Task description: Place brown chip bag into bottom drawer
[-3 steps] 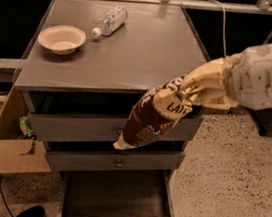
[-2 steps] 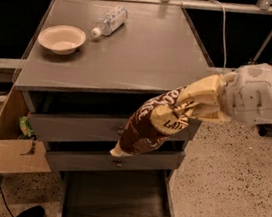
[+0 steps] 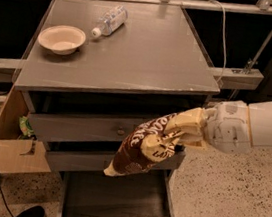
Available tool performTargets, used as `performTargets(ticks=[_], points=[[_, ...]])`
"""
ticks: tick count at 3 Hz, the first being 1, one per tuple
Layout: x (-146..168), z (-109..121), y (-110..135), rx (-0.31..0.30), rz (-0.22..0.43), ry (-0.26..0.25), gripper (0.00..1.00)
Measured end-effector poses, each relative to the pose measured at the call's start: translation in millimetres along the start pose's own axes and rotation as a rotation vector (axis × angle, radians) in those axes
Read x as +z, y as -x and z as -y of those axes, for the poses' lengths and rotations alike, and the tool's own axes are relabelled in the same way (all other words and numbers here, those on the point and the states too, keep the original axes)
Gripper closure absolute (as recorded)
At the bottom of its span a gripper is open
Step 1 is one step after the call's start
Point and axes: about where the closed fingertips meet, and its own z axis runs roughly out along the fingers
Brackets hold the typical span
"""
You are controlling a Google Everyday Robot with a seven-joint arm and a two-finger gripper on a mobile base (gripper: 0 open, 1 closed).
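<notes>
Lower and a little further left than a second ago, my gripper [image 3: 173,135] has carried the brown chip bag [image 3: 139,147] down from the top drawer's level towards the open drawer.

At the far left a cardboard box [image 3: 17,153] stands against the side of the cabinet [image 3: 147,66], with a green packet [image 3: 25,126] showing at its upper edge. On the cabinet top, near the left rear, sits a pale bowl [image 3: 61,38]. Just right of it and further back lies a clear plastic bottle [image 3: 108,20] on its side.

Below the top, the top drawer [image 3: 72,128] and the middle drawer [image 3: 75,161] are nearly shut. The bottom drawer [image 3: 113,200] is pulled well out, its dark floor bare.

The bag hangs tilted in front of the two upper drawer fronts, its pale lower end pointing down-left, above the bottom drawer and not touching it. My gripper is clamped on the bag's upper right end, and my white arm [image 3: 257,128] reaches in from the right edge.
</notes>
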Motion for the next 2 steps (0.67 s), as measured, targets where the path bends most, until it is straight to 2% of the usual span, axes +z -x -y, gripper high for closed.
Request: performTargets(ticks=[1,2], points=[[41.9,-58.7,-3.6,0.034,0.005,-0.007,1.00],[41.9,-58.7,-3.6,0.034,0.005,-0.007,1.00]])
